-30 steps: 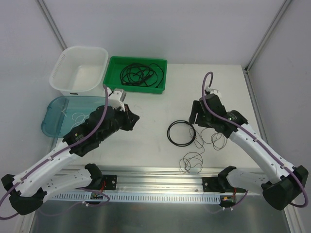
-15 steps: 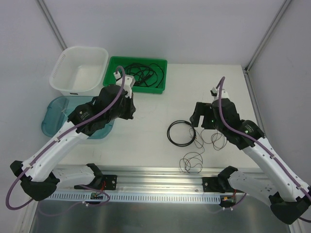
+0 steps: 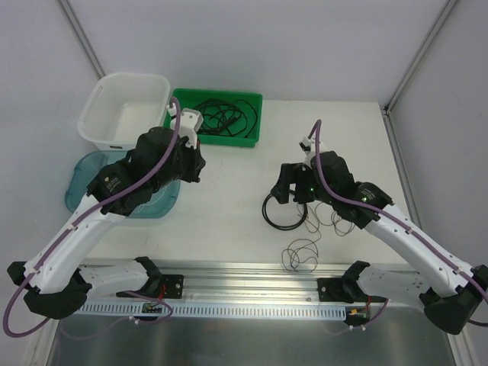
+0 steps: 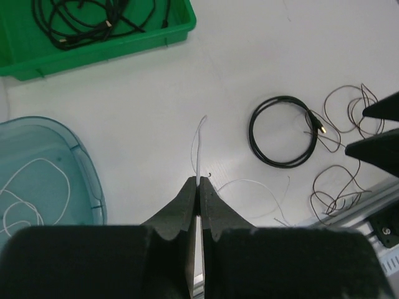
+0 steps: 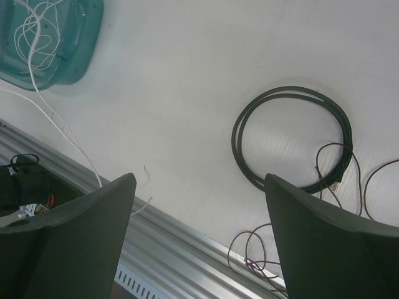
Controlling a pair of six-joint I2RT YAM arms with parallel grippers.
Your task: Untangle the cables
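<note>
My left gripper is shut on the thin white cable, which runs out past its fingertips over the table. More white cable lies coiled in the blue tray. A black cable coil lies on the table, also showing in the left wrist view and the right wrist view. The hair-thin brownish wire loops beside and in front of it. My right gripper is open and empty, hovering over the coil's back edge.
A green tray at the back holds tangled black cables. A white basket stands left of it, with the blue tray in front. An aluminium rail runs along the table's near edge.
My left gripper has moved back and left towards the blue tray, still pinching the white cable. My right gripper has moved left, from right of the black coil to over it.
</note>
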